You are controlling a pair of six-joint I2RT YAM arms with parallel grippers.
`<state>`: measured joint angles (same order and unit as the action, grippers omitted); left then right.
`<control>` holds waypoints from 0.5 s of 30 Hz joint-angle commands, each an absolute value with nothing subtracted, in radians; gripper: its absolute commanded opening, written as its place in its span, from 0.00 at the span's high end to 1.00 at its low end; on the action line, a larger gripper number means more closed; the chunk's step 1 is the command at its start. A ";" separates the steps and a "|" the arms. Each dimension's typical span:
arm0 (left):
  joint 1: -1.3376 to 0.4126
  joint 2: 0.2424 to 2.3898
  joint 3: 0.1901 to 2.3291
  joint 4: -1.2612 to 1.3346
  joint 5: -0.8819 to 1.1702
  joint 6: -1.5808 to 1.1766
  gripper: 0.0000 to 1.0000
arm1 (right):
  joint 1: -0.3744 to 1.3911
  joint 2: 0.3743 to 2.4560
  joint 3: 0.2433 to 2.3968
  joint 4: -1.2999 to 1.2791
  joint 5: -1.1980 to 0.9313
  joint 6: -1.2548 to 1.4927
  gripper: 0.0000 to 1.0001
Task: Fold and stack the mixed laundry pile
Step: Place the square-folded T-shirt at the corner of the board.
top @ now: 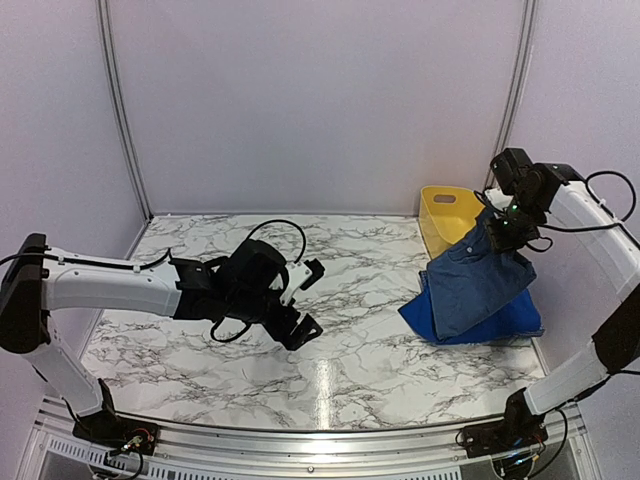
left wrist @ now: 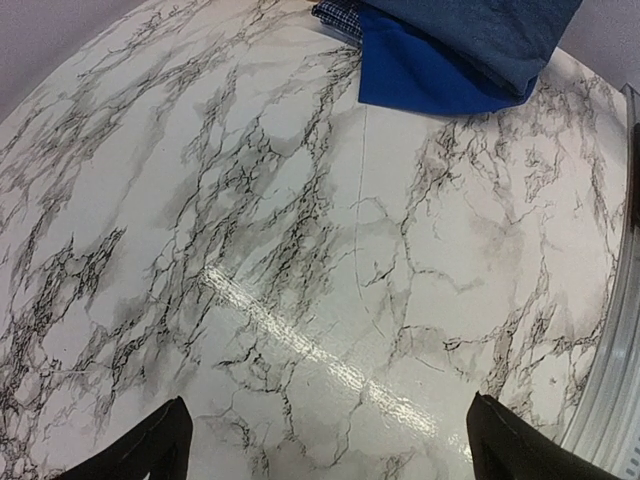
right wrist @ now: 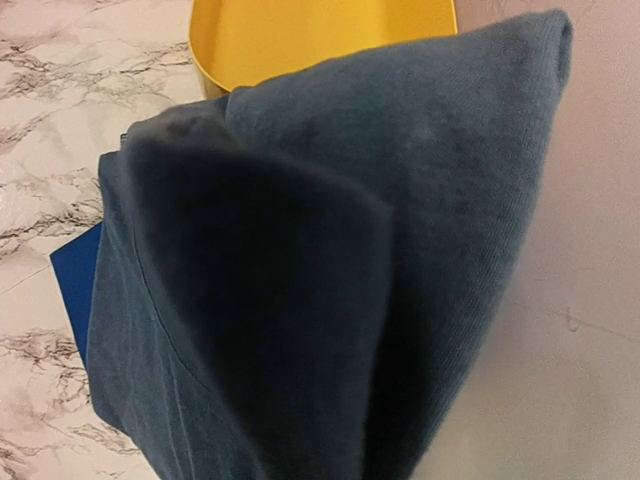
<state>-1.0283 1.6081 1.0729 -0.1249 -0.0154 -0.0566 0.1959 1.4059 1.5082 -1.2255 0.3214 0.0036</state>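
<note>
Your right fingers [top: 507, 230] are pinching shut on the dark denim-blue garment [top: 472, 285], holding its top edge up at the far right of the tabletop [top: 250, 350], just in front of the yellow tub [top: 445, 205]. Its lower part is draping over the royal-blue garment [top: 505, 325]. A checked shirt [left wrist: 335, 12] is peeking out beside them. Your left fingers [top: 303, 331] are hovering spread wide, well apart from the pile.
</note>
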 commanded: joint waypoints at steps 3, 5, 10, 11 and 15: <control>-1.012 1.643 1.113 -0.138 0.019 -0.038 0.01 | 0.106 1.393 1.433 -1.085 0.417 -0.071 1.00; -1.008 1.651 1.116 -0.136 0.026 -0.038 0.01 | 0.075 1.379 1.386 -1.052 0.432 -0.091 1.00; -0.998 1.666 1.129 -0.134 0.034 -0.037 0.01 | 0.023 1.348 1.260 -0.953 0.417 -0.138 1.00; -0.994 1.669 1.132 -0.133 0.034 -0.037 0.01 | 0.021 1.344 1.238 -0.928 0.421 -0.148 1.00; -0.984 1.673 1.137 -0.132 0.034 -0.040 0.01 | 0.011 1.348 1.161 -0.831 0.449 -0.176 1.00</control>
<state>-0.9974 1.6615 1.1061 -0.1246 0.0208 -0.0448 0.0292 1.3727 1.1954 -0.9749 0.3939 -0.1326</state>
